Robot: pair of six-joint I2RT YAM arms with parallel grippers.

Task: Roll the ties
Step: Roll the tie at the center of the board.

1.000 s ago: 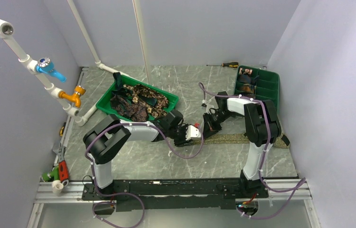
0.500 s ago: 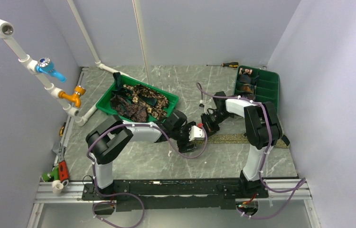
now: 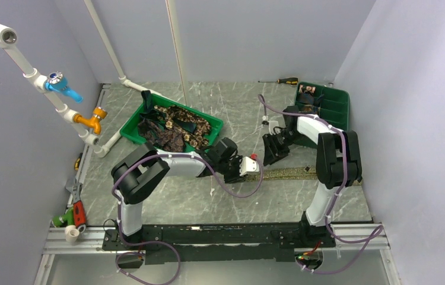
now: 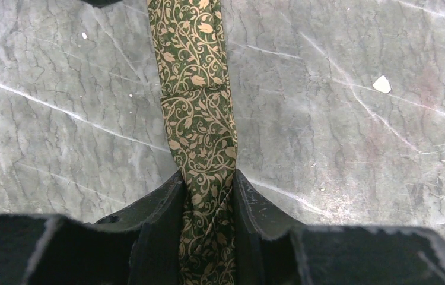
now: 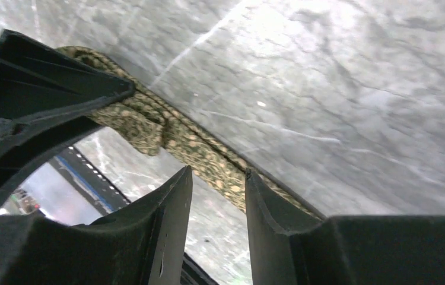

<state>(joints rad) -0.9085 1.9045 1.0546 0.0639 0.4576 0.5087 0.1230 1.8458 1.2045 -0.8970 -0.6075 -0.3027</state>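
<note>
The left gripper (image 4: 206, 199) is closed on the olive tie (image 4: 199, 127), with the cloth pinched and bunched between both fingers (image 4: 158, 214). Ahead of the fingertips the tie runs straight out, flat on the grey table (image 4: 350, 154), and a crosswise folded edge shows partway along it. Bare table lies on either side of the strip.

The right gripper (image 5: 217, 205) holds its fingers parallel with a narrow gap and nothing between them. Its tips are apart from the tie, which passes below and beyond them. One doubled-over end lies beside the left gripper's fingers. Open table lies to its right.

From overhead, the two grippers sit near each other at mid-table, the right one on the far side of the strip. The tie stretches from the left gripper toward the right wall, partly hidden by the right arm. A green tray (image 3: 127, 129) heaped with loose ties (image 3: 175, 127) stands behind the left arm. A divided tray (image 3: 337, 90) holding small coils (image 3: 308, 110) stands just behind the right gripper, in the far right corner.
</note>
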